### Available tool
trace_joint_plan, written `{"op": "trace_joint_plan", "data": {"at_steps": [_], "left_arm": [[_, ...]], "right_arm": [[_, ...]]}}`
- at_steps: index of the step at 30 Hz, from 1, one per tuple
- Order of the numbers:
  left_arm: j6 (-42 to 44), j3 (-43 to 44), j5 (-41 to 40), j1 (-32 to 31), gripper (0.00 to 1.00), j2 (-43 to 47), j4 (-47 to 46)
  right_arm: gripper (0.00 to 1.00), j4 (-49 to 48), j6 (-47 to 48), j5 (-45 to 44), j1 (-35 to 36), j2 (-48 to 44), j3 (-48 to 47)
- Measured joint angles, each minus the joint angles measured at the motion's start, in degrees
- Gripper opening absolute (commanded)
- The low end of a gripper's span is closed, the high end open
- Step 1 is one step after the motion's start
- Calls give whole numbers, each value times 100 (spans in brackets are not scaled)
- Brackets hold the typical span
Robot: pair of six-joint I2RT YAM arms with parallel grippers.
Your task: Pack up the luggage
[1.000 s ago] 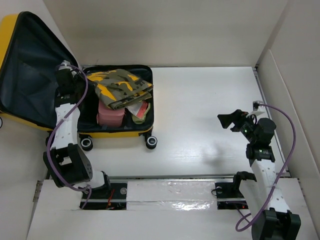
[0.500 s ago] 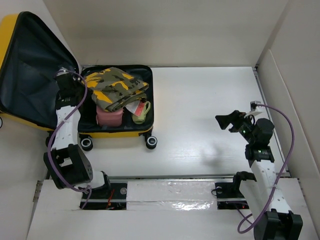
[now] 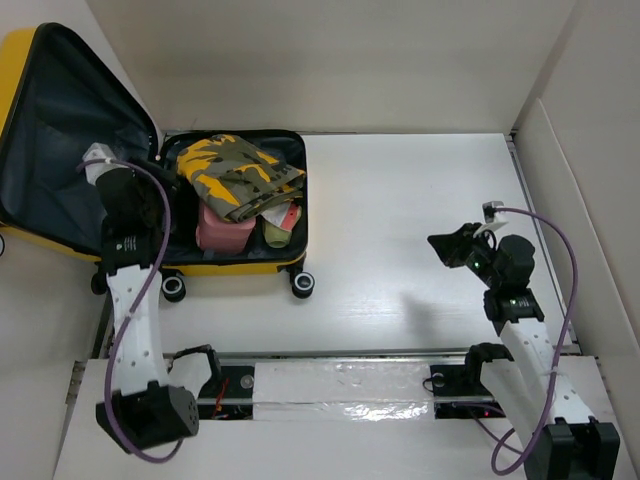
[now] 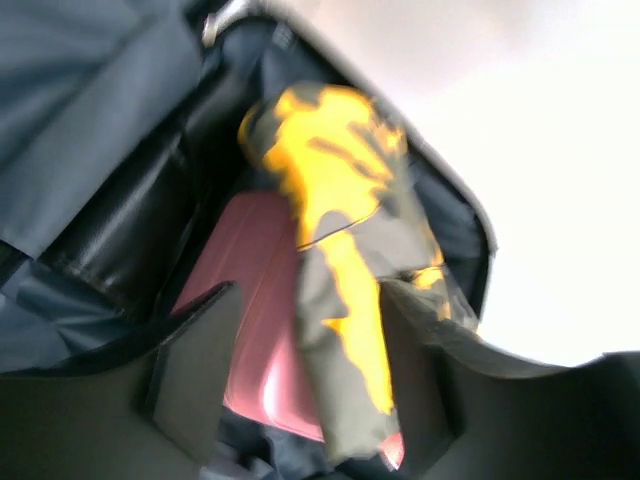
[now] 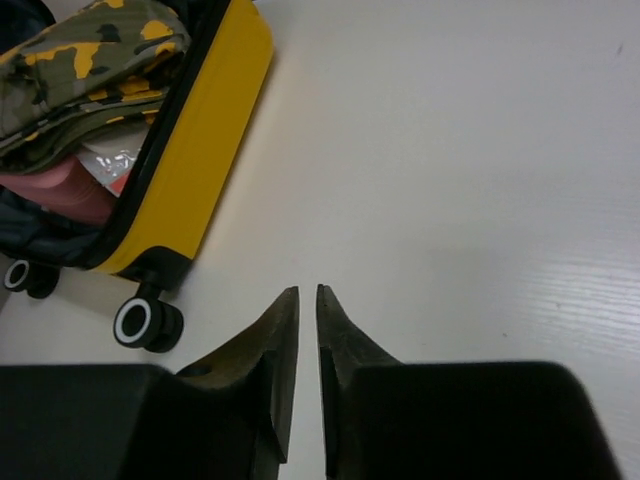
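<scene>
The luggage (image 3: 215, 268) lay open at the far left corner of the desk (image 3: 420, 190). Its yellow lower shell rested flat on the desk with its long axis running from the near side to the far side. Its wheels (image 3: 303, 284) pointed toward the near edge and the arms. The lid (image 3: 55, 130) was swung out to the left past the desk's left edge and tilted up, showing its dark lining.

Inside the lower shell a camouflage pouch (image 3: 238, 172) lay across the far part. It rested on a pink case (image 3: 222, 230), which showed just nearer.

The left fingers (image 4: 200, 360) hung over the left side of the open shell by the hinge. They were spread apart with nothing gripped. In the left wrist view the pouch and the pink case showed in the gap beyond them.

The right fingers (image 5: 275, 340) were well apart from the luggage, above bare desk near the right edge and pointing left. They were almost pressed together, with only a thin slit between them and nothing in it.
</scene>
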State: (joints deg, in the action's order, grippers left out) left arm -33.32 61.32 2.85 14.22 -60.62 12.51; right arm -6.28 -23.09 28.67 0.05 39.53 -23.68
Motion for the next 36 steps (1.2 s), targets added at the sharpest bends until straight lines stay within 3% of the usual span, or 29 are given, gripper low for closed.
{"op": "trace_joint_plan", "data": {"at_steps": [1,2,3,10,11,14,16,24,31,36], "left_arm": [[-13,44,-138,-31,28,212,33],[-31,70,-297,-48,8,426,61],[-28,90,-505,-61,0,651,103],[-81,417,-2999,-61,0,1705,1023],[-120,417,-3480,-61,21,1727,1161],[-256,238,-4728,-59,70,1650,1716],[-304,116,-5298,-61,80,1456,2037],[-249,721,-6293,295,71,-260,2664],[-28,1191,-6625,328,40,-697,2682],[-15,1582,-6693,328,37,-859,2712]], "right_arm": [[10,13,17,-20,68,7,-4],[8,26,31,-35,136,20,-11],[8,35,46,-42,201,31,-17],[14,166,149,-127,612,37,-101],[20,173,166,-138,673,37,-116],[29,208,227,-155,855,81,-181],[31,225,275,-173,997,138,-227],[31,361,400,-417,1401,181,-323],[31,426,450,-590,1537,227,-365],[31,457,492,-717,1650,385,-382]]}}
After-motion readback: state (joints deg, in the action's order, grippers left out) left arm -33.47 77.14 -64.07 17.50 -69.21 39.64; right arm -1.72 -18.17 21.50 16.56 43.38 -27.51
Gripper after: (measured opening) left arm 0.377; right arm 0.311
